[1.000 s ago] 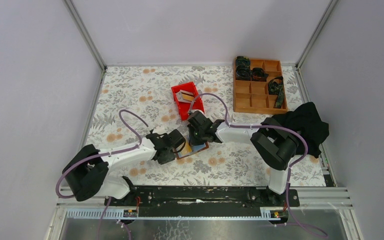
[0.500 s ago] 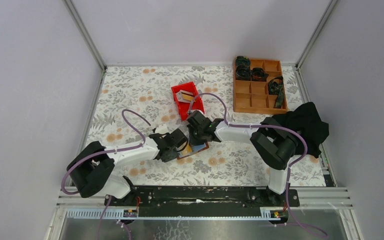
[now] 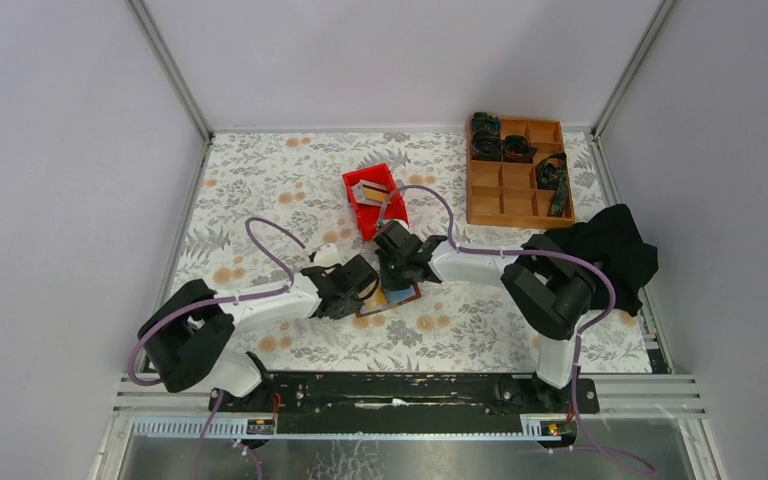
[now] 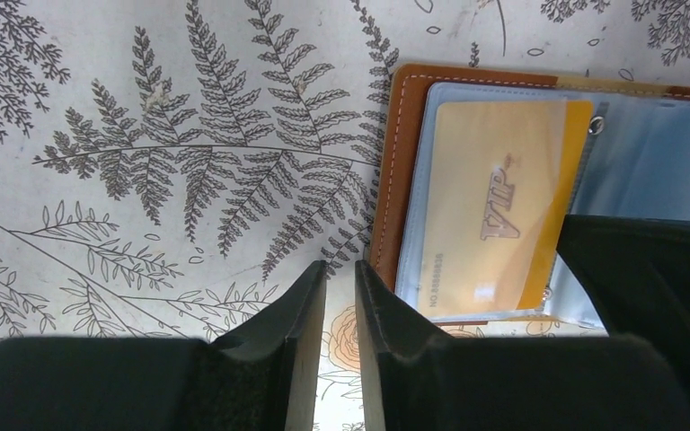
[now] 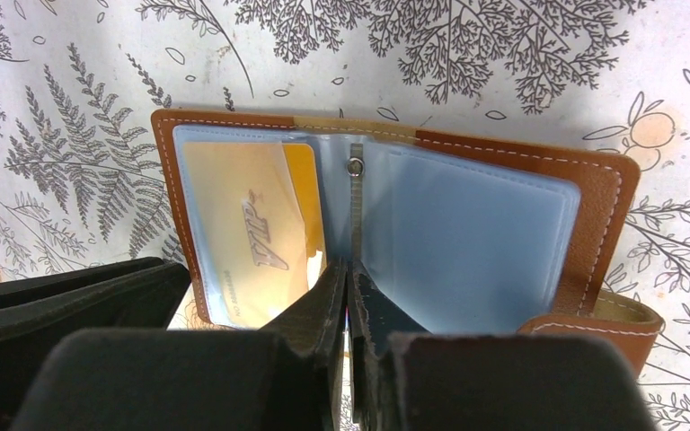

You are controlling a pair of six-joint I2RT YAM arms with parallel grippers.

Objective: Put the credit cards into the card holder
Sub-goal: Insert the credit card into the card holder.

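The brown card holder (image 3: 392, 298) lies open on the flowered tablecloth. A tan-orange VIP card (image 5: 243, 229) sits in its left clear pocket, also in the left wrist view (image 4: 494, 206). The right pocket (image 5: 467, 238) looks bluish and empty. My right gripper (image 5: 347, 268) is shut, its tips down on the holder's centre spine. My left gripper (image 4: 340, 268) is nearly closed on nothing, just left of the holder's brown edge (image 4: 402, 135). More cards (image 3: 370, 190) lie in the red bin.
The red bin (image 3: 388, 212) stands just behind the holder. An orange-brown compartment tray (image 3: 515, 190) with black items is at the back right. A black cloth (image 3: 610, 250) lies at the right edge. The right gripper's black body (image 4: 647, 269) shows in the left wrist view.
My left gripper has moved forward and right, closer to the holder's left edge. The right gripper has stayed put, and the holder has shifted slightly to the right.
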